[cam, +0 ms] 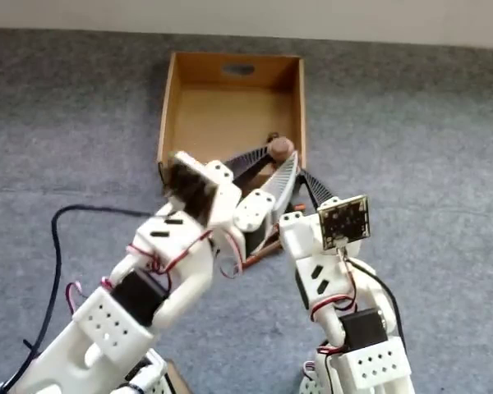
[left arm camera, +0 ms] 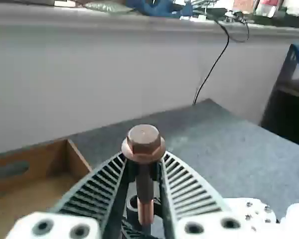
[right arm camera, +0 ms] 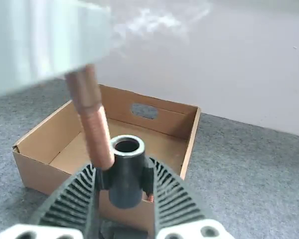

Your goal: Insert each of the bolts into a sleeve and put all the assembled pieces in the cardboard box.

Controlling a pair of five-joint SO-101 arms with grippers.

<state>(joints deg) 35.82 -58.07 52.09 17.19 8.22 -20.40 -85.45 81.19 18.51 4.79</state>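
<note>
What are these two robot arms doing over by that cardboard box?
They are fitting a bolt into a sleeve. The left gripper is shut on a copper-coloured bolt just below its head, and the right gripper is shut on a dark sleeve. The bolt's threaded end rests beside the sleeve's rim, not yet in the hole. The cardboard box stands open just beyond them.

- bolt (left arm camera: 143, 144): coppery, flanged hex head, clamped in my left jaws; its threaded tip leans against the sleeve's rim, outside the bore.
- sleeve (right arm camera: 125, 169): dark cylinder, upright in my right jaws.
- cardboard box (cam: 230, 115): open-topped, just beyond both.
</note>
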